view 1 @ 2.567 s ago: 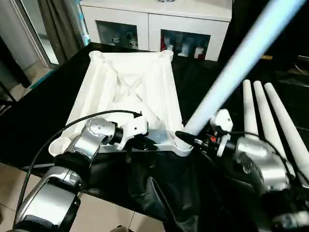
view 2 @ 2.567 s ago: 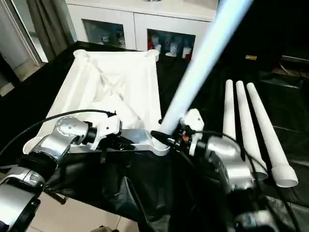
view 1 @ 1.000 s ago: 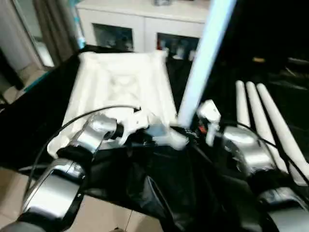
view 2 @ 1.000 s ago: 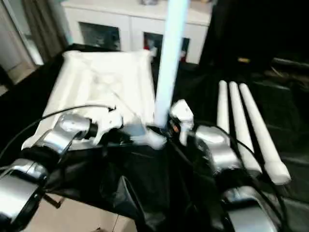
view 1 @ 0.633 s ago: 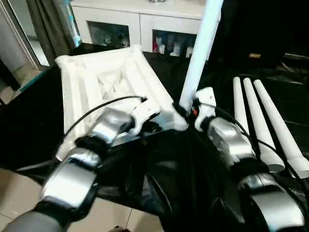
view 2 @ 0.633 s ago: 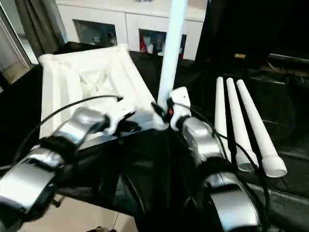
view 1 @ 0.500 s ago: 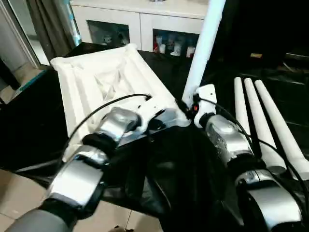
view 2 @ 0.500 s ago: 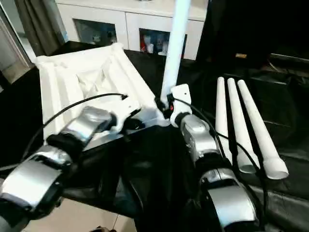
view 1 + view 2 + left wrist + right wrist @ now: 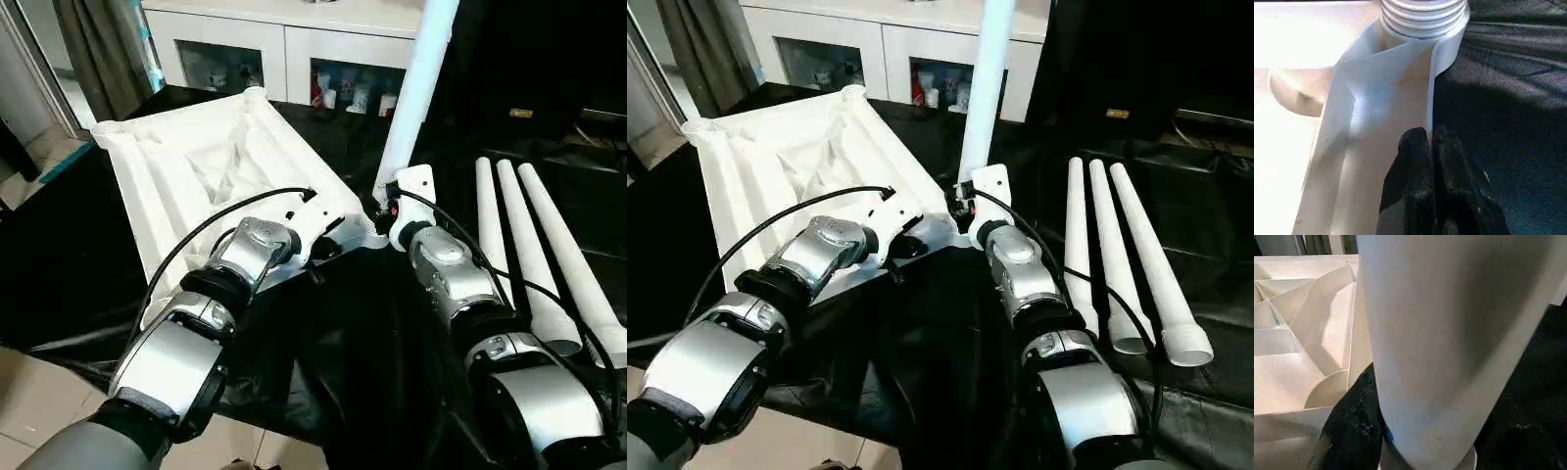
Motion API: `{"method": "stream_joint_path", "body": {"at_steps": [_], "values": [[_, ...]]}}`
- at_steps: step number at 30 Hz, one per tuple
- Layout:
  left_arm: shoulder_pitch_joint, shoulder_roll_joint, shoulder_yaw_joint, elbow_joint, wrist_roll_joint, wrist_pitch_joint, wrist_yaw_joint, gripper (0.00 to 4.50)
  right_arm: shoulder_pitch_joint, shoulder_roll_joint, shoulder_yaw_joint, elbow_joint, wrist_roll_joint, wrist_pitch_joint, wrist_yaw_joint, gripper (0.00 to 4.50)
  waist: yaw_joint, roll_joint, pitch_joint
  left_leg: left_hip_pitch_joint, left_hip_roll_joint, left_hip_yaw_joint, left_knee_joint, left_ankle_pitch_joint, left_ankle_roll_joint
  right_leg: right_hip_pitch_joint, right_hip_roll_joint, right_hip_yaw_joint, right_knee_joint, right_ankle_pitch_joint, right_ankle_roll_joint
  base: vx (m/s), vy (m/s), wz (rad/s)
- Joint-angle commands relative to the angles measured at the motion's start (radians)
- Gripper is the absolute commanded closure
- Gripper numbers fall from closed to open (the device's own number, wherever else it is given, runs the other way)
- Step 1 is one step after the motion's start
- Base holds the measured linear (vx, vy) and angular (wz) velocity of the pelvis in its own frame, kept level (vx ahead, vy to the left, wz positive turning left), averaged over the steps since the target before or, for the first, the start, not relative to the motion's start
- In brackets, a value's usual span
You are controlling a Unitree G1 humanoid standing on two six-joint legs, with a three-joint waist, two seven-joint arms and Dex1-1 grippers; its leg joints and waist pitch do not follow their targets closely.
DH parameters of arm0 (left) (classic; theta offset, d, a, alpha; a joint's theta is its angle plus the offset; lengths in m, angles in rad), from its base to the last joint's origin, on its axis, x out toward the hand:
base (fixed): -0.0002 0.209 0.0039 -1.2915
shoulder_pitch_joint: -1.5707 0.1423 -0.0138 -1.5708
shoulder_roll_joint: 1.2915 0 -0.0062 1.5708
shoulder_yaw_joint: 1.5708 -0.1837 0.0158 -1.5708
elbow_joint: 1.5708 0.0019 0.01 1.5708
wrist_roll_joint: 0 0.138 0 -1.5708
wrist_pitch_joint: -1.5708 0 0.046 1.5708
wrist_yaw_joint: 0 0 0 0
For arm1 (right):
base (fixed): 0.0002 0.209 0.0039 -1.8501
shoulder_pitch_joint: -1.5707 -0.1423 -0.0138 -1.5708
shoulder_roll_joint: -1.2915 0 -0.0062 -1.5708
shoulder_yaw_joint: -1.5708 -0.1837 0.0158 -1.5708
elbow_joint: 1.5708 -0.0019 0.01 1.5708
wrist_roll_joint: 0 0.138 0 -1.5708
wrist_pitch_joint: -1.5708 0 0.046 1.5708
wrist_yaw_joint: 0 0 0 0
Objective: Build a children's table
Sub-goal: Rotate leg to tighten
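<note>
While the white tabletop [image 9: 211,162] lies ribbed underside up on the black-draped work table [image 9: 88,255], turned at an angle to the table's edge, both arms work at its near right corner. The left gripper [image 9: 1429,147] is clamped on the thin side wall of the tabletop just beside that corner; in the left wrist view its two black fingers [image 9: 1447,171] press together on the edge of the wall, with the threaded end of a leg seated in the corner socket [image 9: 1425,22] directly beyond them.

The upright leg [image 9: 416,88] is a long white tapered tube rising steeply from the corner socket and leaving the head views at the top. The right gripper [image 9: 382,208] is at the base of this leg, just above the socket. In the right wrist view the leg [image 9: 1449,333] fills most of the frame and one black finger [image 9: 1359,416] lies against its side; the opposite finger is hidden behind the tube, so a full clamp on the leg cannot be confirmed.

Three spare legs [image 9: 1117,250] lie side by side on the black cloth to the robot's right, well apart from the tabletop, open wide ends toward the robot. A white cabinet [image 9: 294,49] with glass doors stands beyond the work table.
</note>
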Motion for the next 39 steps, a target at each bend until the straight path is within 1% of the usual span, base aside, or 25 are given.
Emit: {"method": "stream_joint_path", "body": {"at_steps": [1,3,4,5,6,7,11,12,13,14,15,16,17,20,21,23,25,26,27,28,30,33,35,38,39], "values": [[-0.017,0.019,0.029,0.000,0.013,-0.001,0.082,4.50,0.077,0.046,0.027,0.138,-0.017,0.078,0.025,2.59,0.000,0.002,-0.033,0.008,0.070,-0.041,-0.087,-0.298,0.030,0.020,-0.112,0.064,-0.100,-0.376,-0.195,0.000,0.000,0.00],[-0.009,0.021,0.030,-0.008,0.003,-0.031,0.048,4.50,0.076,0.047,0.017,0.135,-0.013,0.078,0.048,2.59,-0.001,0.003,-0.033,0.010,0.071,-0.042,-0.088,-0.313,0.027,0.019,-0.112,0.064,-0.103,-0.390,-0.191,0.000,0.000,0.00],[0.013,0.034,0.024,-0.040,-0.012,-0.067,-0.032,4.50,0.080,0.034,0.013,0.113,0.002,0.082,0.118,2.59,0.000,0.002,-0.035,0.010,0.071,-0.041,-0.088,-0.308,0.028,0.019,-0.112,0.065,-0.102,-0.377,-0.192,0.000,0.000,0.00],[0.017,0.036,0.023,-0.046,-0.014,-0.074,-0.046,4.50,0.081,0.032,0.014,0.109,0.004,0.083,0.130,2.59,0.000,0.001,-0.036,0.006,0.070,-0.043,-0.088,-0.299,0.034,0.024,-0.114,0.064,-0.100,-0.365,-0.195,0.000,0.000,0.00],[0.025,0.041,0.020,-0.057,-0.017,-0.087,-0.073,4.50,0.083,0.026,0.014,0.101,0.008,0.085,0.155,2.59,-0.001,0.001,-0.040,-0.004,0.071,-0.043,-0.088,-0.262,0.046,0.034,-0.116,0.064,-0.094,-0.314,-0.203,0.000,0.000,0.00],[0.042,0.058,0.008,-0.078,-0.018,-0.119,-0.127,4.50,0.090,0.006,0.025,0.081,0.012,0.087,0.222,2.59,-0.001,0.001,-0.042,-0.005,0.072,-0.042,-0.087,-0.238,0.051,0.035,-0.115,0.063,-0.090,-0.281,-0.207,0.000,0.000,0.00],[0.085,0.112,-0.025,-0.128,-0.022,-0.189,-0.271,4.50,0.126,-0.068,0.069,0.006,0.016,0.093,0.451,2.59,0.002,0.003,-0.054,-0.006,0.074,-0.035,-0.071,-0.109,0.116,0.046,-0.107,0.057,-0.061,-0.018,-0.268,0.033,-0.002,-0.01],[0.099,0.132,-0.032,-0.145,-0.026,-0.195,-0.317,4.50,0.145,-0.101,0.095,-0.027,0.013,0.096,0.542,2.59,0.005,0.003,-0.060,-0.005,0.073,-0.029,-0.062,-0.056,0.140,0.046,-0.103,0.056,-0.045,0.103,-0.292,0.082,-0.008,0.01],[0.113,0.150,-0.038,-0.162,-0.032,-0.220,-0.360,4.50,0.162,-0.131,0.115,-0.055,0.009,0.099,0.618,2.59,0.008,0.003,-0.062,-0.004,0.074,-0.029,-0.059,-0.030,0.156,0.048,-0.103,0.055,-0.038,0.161,-0.302,0.086,-0.012,0.03],[0.130,0.167,-0.042,-0.183,-0.042,-0.251,-0.405,4.50,0.176,-0.159,0.132,-0.079,0.007,0.102,0.684,2.59,0.009,0.000,-0.064,-0.009,0.069,-0.026,-0.049,0.018,0.203,0.049,-0.104,0.054,-0.026,0.290,-0.316,0.116,-0.021,0.05],[0.143,0.181,-0.045,-0.198,-0.049,-0.266,-0.438,4.50,0.188,-0.181,0.143,-0.098,0.006,0.100,0.733,2.59,0.011,-0.004,-0.064,-0.010,0.067,-0.026,-0.046,0.016,0.211,0.052,-0.106,0.054,-0.026,0.305,-0.314,0.071,-0.017,0.04],[0.155,0.196,-0.049,-0.212,-0.052,-0.280,-0.466,4.50,0.197,-0.200,0.150,-0.113,0.006,0.097,0.772,2.59,0.012,-0.004,-0.067,-0.013,0.071,-0.031,-0.046,0.014,0.221,0.055,-0.109,0.052,-0.021,0.319,-0.309,0.000,0.000,0.00],[0.167,0.210,-0.052,-0.226,-0.056,-0.299,-0.496,4.50,0.204,-0.216,0.154,-0.125,0.009,0.098,0.810,2.59,0.013,-0.003,-0.066,-0.013,0.071,-0.031,-0.046,0.011,0.223,0.053,-0.107,0.050,-0.022,0.312,-0.305,0.000,0.000,0.00],[0.187,0.236,-0.057,-0.251,-0.063,-0.317,-0.548,4.50,0.217,-0.242,0.157,-0.152,0.022,0.099,0.871,2.59,0.014,0.001,-0.062,-0.007,0.079,-0.032,-0.053,-0.035,0.199,0.049,-0.107,0.049,-0.031,0.189,-0.303,0.000,0.000,0.00],[0.205,0.256,-0.050,-0.278,-0.081,-0.323,-0.601,4.50,0.236,-0.262,0.159,-0.195,0.040,0.118,0.933,2.59,0.012,-0.006,-0.062,-0.004,0.081,-0.031,-0.056,-0.057,0.183,0.048,-0.104,0.050,-0.036,0.134,-0.305,0.000,0.000,0.00],[0.211,0.262,-0.047,-0.289,-0.088,-0.320,-0.618,4.50,0.244,-0.269,0.161,-0.214,0.047,0.127,0.956,2.59,0.016,-0.001,-0.057,-0.002,0.083,-0.030,-0.060,-0.089,0.160,0.045,-0.107,0.052,-0.044,0.050,-0.300,0.000,0.000,0.00],[0.225,0.283,-0.040,-0.310,-0.106,-0.331,-0.660,4.50,0.277,-0.293,0.183,-0.277,0.062,0.147,1.035,2.59,0.019,-0.002,-0.055,0.002,0.081,-0.030,-0.064,-0.119,0.127,0.044,-0.105,0.055,-0.051,-0.027,-0.287,0.000,0.000,0.00],[0.225,0.283,-0.040,-0.310,-0.106,-0.332,-0.661,4.50,0.277,-0.293,0.183,-0.278,0.062,0.147,1.036,2.59,0.023,-0.001,-0.054,0.004,0.081,-0.028,-0.064,-0.123,0.121,0.042,-0.107,0.057,-0.053,-0.037,-0.282,0.000,0.000,0.00],[0.226,0.291,-0.039,-0.306,-0.106,-0.338,-0.669,4.50,0.289,-0.294,0.189,-0.298,0.065,0.153,1.058,2.59,0.024,-0.004,-0.057,0.004,0.082,-0.027,-0.064,-0.124,0.117,0.043,-0.107,0.057,-0.052,-0.040,-0.281,0.000,0.000,0.00],[0.224,0.292,-0.038,-0.301,-0.101,-0.344,-0.659,4.50,0.294,-0.292,0.192,-0.304,0.064,0.154,1.057,2.59,0.029,-0.002,-0.058,0.005,0.082,-0.028,-0.064,-0.119,0.109,0.042,-0.108,0.057,-0.051,-0.044,-0.278,0.000,0.000,0.00],[0.221,0.292,-0.036,-0.296,-0.096,-0.348,-0.650,4.50,0.298,-0.288,0.193,-0.310,0.064,0.156,1.054,2.59,0.033,-0.002,-0.061,0.006,0.080,-0.027,-0.063,-0.106,0.101,0.042,-0.107,0.058,-0.048,-0.021,-0.277,0.000,0.000,0.00],[0.211,0.287,-0.032,-0.281,-0.079,-0.349,-0.615,4.50,0.307,-0.279,0.197,-0.324,0.063,0.161,1.044,2.59,0.034,-0.002,-0.065,0.003,0.078,-0.028,-0.059,-0.068,0.109,0.045,-0.106,0.056,-0.039,0.055,-0.283,0.000,0.000,0.00],[0.205,0.283,-0.028,-0.270,-0.070,-0.355,-0.593,4.50,0.314,-0.273,0.198,-0.337,0.063,0.166,1.028,2.59,0.036,-0.003,-0.065,0.001,0.075,-0.028,-0.057,-0.059,0.120,0.047,-0.105,0.055,-0.038,0.075,-0.279,0.000,0.000,0.00],[0.189,0.275,-0.028,-0.250,-0.050,-0.343,-0.534,4.50,0.317,-0.251,0.181,-0.323,0.044,0.133,0.952,2.59,0.036,-0.002,-0.061,0.001,0.075,-0.028,-0.059,-0.085,0.109,0.044,-0.106,0.055,-0.046,0.020,-0.271,0.000,0.000,0.00],[0.182,0.272,-0.029,-0.241,-0.043,-0.336,-0.513,4.50,0.312,-0.241,0.172,-0.307,0.037,0.123,0.917,2.59,0.036,-0.001,-0.057,0.005,0.076,-0.029,-0.063,-0.121,0.092,0.043,-0.107,0.055,-0.054,-0.052,-0.262,0.000,0.000,0.00]]}}
